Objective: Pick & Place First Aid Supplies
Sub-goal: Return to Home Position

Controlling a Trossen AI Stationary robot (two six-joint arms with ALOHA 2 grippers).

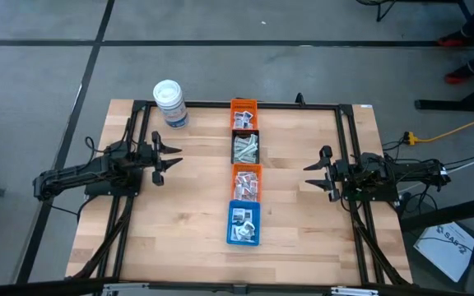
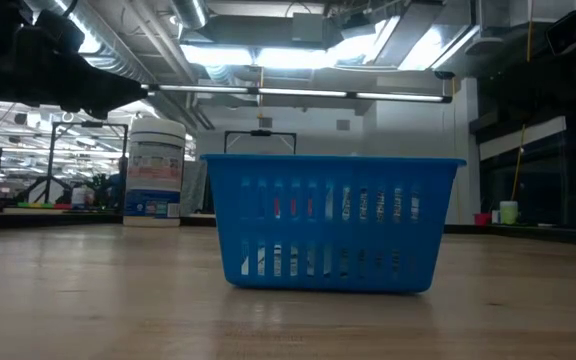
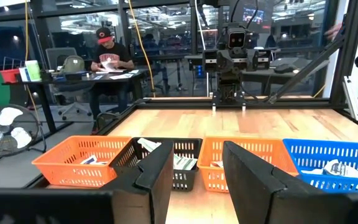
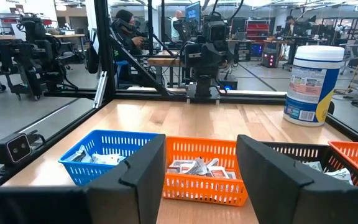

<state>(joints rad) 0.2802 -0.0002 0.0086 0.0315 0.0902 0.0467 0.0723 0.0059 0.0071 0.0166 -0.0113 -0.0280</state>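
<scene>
Four slotted plastic bins stand in a column down the middle of the pale wooden table (image 1: 188, 222) in the high view. An orange rectangular bin (image 1: 243, 102) is at the upper centre, with a black rectangular bin (image 1: 246, 131) just below it. A second orange bin (image 1: 234, 181) comes under that, and a blue rectangular bin (image 1: 230, 234) is nearest the lower edge.

The first aid supplies (image 1: 246, 149) lie inside these bins. Narrow pale strips fill the black one. Small white packets with red or dark print lie in the second orange bin and in the blue one, and a few more show in the top orange one.

A white cylindrical plastic tub (image 1: 170, 104) with a blue label stands upright near the table's upper left corner, well apart from the bins.

The left gripper (image 1: 169, 156) hangs at the left centre of the frame, pointing toward the column, with its jaws partly open and holding nothing. The right gripper (image 1: 313, 176) hangs at the right centre, facing the bins from the other side, with its jaws likewise partly open and empty. Neither touches a bin.

From table height the blue bin fills the centre, with the tub behind it to the left. Beyond the table a person (image 3: 107, 59) in a cap sits at a desk.
</scene>
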